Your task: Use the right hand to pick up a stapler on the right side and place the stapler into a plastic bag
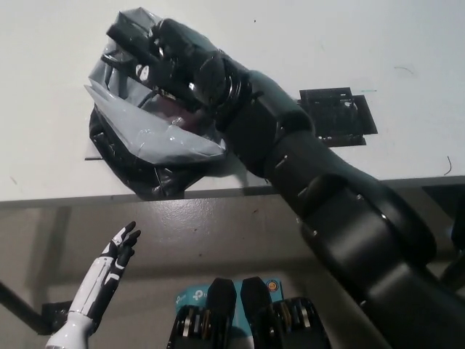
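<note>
My black right hand (pixel 178 62) is stretched across the table and sits over the mouth of the grey plastic bag (pixel 149 138). It is shut on a black stapler (pixel 129 35), whose end sticks out past the fingers above the bag's far rim. The arm covers most of the bag's opening and its pinkish inside. The bag rests on a black bag base near the table's front edge. My white left hand (pixel 116 254) rests low at the left, below the table edge, open and holding nothing.
A black square mat (pixel 338 116) lies on the white table (pixel 43 87) to the right of the bag, with nothing on it. The table's front edge (pixel 73 198) runs across the middle of the view.
</note>
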You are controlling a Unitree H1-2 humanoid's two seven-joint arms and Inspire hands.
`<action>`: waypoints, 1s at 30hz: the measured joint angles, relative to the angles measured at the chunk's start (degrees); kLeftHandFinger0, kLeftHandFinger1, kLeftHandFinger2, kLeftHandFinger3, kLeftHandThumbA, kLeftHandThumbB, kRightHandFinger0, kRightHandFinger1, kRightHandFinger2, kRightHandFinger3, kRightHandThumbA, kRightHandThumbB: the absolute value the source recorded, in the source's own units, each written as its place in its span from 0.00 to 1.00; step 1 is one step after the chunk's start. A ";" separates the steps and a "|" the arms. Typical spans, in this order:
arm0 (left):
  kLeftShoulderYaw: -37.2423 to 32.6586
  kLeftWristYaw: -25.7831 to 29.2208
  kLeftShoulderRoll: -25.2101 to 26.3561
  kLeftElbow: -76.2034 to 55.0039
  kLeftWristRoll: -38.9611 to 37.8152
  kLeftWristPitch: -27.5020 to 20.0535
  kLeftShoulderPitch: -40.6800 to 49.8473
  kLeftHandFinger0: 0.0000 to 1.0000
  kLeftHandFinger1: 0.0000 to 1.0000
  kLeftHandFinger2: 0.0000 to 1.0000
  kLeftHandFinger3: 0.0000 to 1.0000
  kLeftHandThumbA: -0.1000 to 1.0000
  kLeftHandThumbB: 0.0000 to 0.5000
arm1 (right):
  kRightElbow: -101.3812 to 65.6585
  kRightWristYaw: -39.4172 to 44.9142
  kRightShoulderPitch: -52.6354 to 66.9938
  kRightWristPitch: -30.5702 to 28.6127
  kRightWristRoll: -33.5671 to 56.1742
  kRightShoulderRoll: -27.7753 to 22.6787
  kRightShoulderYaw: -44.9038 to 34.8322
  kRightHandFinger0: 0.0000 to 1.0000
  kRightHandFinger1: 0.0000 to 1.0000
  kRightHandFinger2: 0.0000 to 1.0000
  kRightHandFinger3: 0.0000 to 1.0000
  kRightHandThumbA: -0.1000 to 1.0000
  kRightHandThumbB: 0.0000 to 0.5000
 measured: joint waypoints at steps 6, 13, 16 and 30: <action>-0.03 -0.04 0.00 -0.45 0.12 0.00 -0.08 1.00 1.00 1.00 1.00 1.00 0.67 | 2.17 1.95 0.67 -0.14 -0.75 0.77 2.54 1.00 1.00 1.00 1.00 0.78 0.92; -0.06 -0.07 0.07 -0.88 0.39 0.12 -0.31 1.00 1.00 1.00 1.00 1.00 0.63 | 2.39 7.09 0.71 0.13 -1.33 0.80 4.36 1.00 1.00 1.00 1.00 0.91 0.93; -0.07 -0.10 0.07 -0.88 0.41 0.11 -0.37 1.00 1.00 1.00 1.00 1.00 0.63 | 2.28 7.83 0.69 0.09 -1.52 0.78 4.98 1.00 1.00 1.00 1.00 0.95 0.92; -0.12 -0.53 0.04 -0.73 0.41 0.19 -0.37 1.00 1.00 1.00 1.00 1.00 0.64 | -16.94 9.39 -1.35 -2.29 1.33 -4.02 -2.34 1.00 1.00 1.00 1.00 1.00 0.95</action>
